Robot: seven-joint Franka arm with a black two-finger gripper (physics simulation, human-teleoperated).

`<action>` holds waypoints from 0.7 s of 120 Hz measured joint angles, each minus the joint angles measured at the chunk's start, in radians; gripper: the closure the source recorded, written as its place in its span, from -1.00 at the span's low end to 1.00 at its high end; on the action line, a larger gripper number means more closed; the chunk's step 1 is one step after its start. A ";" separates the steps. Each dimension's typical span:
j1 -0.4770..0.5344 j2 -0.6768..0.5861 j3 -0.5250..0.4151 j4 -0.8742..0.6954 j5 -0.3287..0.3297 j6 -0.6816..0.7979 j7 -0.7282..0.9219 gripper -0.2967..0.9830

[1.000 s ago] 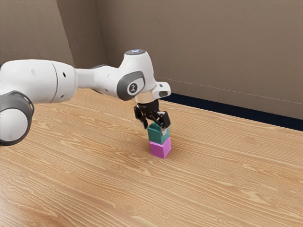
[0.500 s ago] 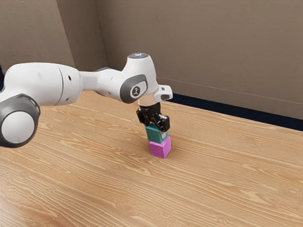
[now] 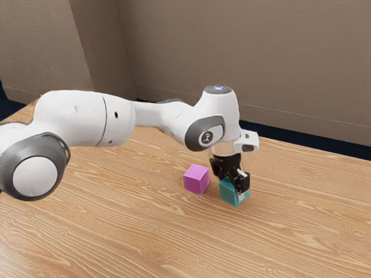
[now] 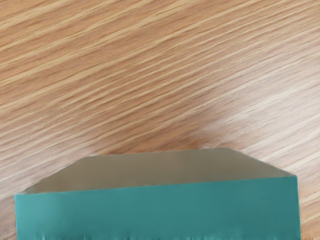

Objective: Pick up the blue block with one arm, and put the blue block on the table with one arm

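Nearest you, the blue block (image 3: 229, 196), teal in tone, sits beneath the hand, its base on the table (image 3: 116, 237) or just above it; you cannot settle which from either view. Its faces look flat and its edges crisp. Your gripper (image 3: 231, 186) is clenched on it, one finger to each of two opposite sides, and the block looks near level.

On handling, you may expect a light, stiff piece that neither yields nor breaks easily. The smooth faces could slip if pinched near an edge or corner, so your proper hold is square across two opposite upright sides, around mid-height, with light, even pressure.

A little farther off, the pink block (image 3: 196, 179) rests on the table beside the blue block, apart from it. You should keep the fingers clear of it when they spread.

The work appears close to finished: you need to confirm full contact below, release evenly, then lift straight up. Letting go too high could make the block drop or tip.

Beyond the table, you have the dark strip (image 3: 301, 141) and the plain wall (image 3: 278, 52).
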 joint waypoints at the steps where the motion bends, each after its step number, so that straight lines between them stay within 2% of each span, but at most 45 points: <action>1: -0.001 0.003 0.000 0.000 0.000 0.000 0.000 -0.03; 19: -0.011 0.033 0.001 0.000 0.000 0.003 -0.008 -0.05; 49: -0.022 0.003 0.014 0.006 -0.004 0.003 -0.018 -0.38; 59: -0.020 -0.084 0.017 0.007 -0.005 -0.004 -0.020 -0.43; 69: 0.003 -0.263 0.018 0.007 -0.011 -0.059 -0.021 -0.46; 79: 0.136 -0.455 0.003 0.005 -0.026 -0.184 0.042 -0.49; 84: 0.221 -0.503 0.000 0.006 -0.063 -0.270 0.112 -0.49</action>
